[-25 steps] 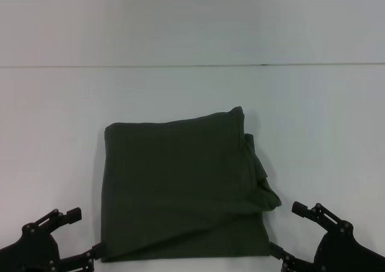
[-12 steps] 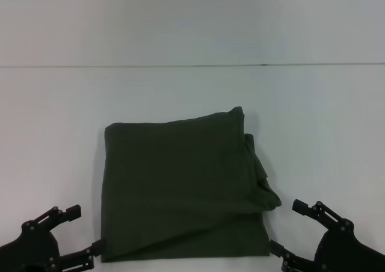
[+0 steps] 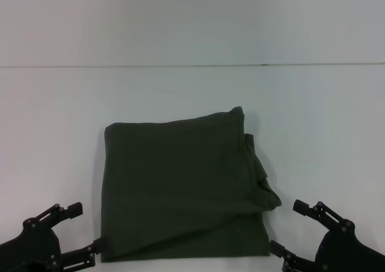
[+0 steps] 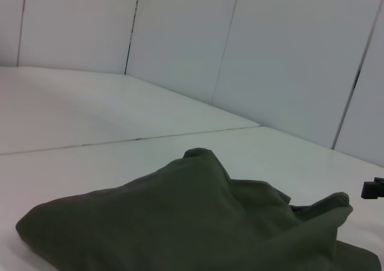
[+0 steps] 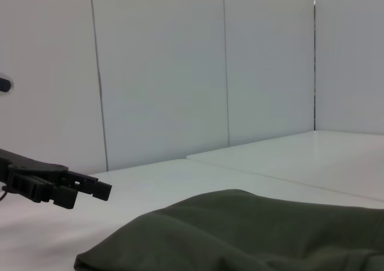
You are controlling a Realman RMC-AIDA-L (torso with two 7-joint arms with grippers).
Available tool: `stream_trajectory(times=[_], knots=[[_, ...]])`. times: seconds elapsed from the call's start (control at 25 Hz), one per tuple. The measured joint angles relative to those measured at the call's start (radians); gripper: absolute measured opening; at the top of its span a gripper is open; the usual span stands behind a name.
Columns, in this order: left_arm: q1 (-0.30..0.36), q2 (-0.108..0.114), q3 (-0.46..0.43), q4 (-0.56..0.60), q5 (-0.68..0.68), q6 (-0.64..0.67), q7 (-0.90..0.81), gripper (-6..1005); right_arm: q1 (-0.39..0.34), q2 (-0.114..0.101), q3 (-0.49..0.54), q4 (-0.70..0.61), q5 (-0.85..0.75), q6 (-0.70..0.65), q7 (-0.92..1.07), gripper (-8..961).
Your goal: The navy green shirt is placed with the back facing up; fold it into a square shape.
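Nearest the robot, the left gripper (image 3: 81, 233) sits low at the table's near left, its fingers spread apart and holding nothing, the inner one just beside the shirt's near left corner; whether it touches the cloth cannot be told. The right gripper (image 3: 289, 233) sits low at the near right, its fingers likewise apart and empty, the inner one just beside the shirt's near right corner. Between them the shirt (image 3: 180, 188) lies folded into a rough square on the white table (image 3: 54, 133), plain side up, with a diagonal crease across its near part and loose layers bunched along its right edge. The far right corner stands up in a small peak. Beyond the shirt a thin seam (image 3: 180, 65) crosses the table
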Motion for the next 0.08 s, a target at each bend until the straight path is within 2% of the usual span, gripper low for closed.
stream_trajectory(times=[0.08], knots=[[0.000,0.000,0.000,-0.001,0.000,0.000,0.000,952,0.000,0.000,0.000,0.000,0.000,-0.004,0.000,946]])
